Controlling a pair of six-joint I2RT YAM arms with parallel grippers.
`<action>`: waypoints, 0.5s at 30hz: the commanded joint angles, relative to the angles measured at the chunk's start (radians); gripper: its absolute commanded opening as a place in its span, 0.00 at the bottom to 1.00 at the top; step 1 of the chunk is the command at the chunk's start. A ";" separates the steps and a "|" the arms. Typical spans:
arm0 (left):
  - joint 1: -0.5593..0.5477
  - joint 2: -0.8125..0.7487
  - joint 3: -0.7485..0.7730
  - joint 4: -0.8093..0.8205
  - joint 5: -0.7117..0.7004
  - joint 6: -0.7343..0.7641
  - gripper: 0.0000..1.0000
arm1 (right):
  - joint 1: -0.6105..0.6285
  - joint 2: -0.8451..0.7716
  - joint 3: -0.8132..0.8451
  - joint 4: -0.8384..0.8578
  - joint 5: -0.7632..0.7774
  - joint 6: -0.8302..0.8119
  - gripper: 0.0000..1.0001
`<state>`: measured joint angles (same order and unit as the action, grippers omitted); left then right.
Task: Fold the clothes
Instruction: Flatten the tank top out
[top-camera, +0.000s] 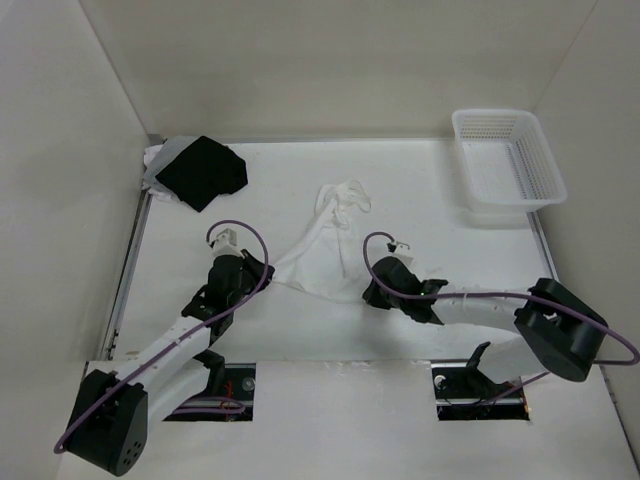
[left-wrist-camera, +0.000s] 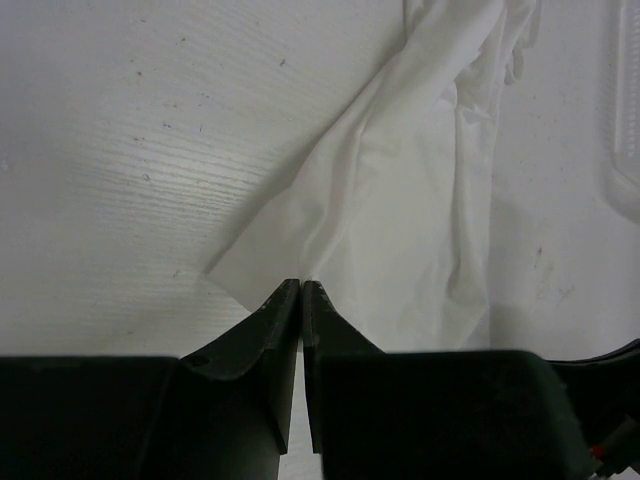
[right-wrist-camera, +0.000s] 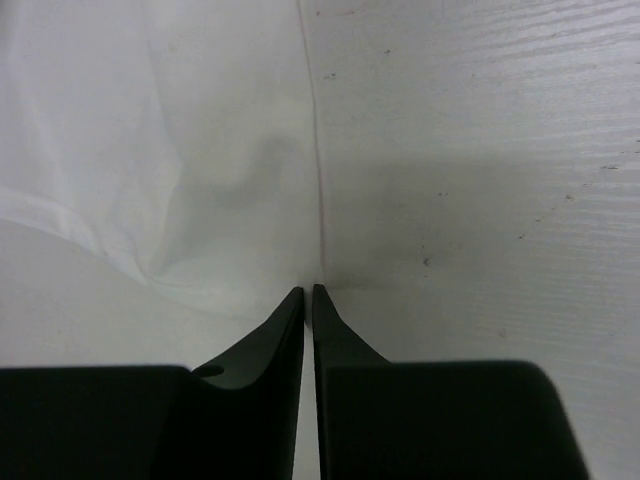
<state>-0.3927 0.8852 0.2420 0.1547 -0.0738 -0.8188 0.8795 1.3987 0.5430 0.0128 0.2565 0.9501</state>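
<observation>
Left pincer (left-wrist-camera: 301, 285) of mine clamps the clothes (left-wrist-camera: 420, 200) by a corner at its tips, my right pincer (right-wrist-camera: 308, 290) pinches their edge.

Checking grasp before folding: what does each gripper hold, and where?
Both pinch the near hem of the garment: left gripper near its left corner, right gripper at its right edge.

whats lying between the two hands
The white garment lies between the left hand and right hand, its near edge stretching from one to the other; the top view shows this.
</observation>
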 joint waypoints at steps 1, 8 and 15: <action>0.012 -0.043 0.005 0.051 0.011 -0.003 0.05 | 0.023 -0.088 -0.001 -0.013 0.073 0.026 0.09; 0.054 -0.235 0.239 -0.130 0.031 -0.045 0.05 | 0.054 -0.577 0.067 -0.249 0.240 -0.046 0.05; 0.064 -0.331 0.558 -0.193 -0.006 -0.121 0.05 | 0.117 -0.788 0.420 -0.450 0.372 -0.247 0.04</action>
<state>-0.3340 0.5793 0.6884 -0.0353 -0.0597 -0.8982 0.9600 0.6399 0.8169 -0.3420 0.5232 0.8280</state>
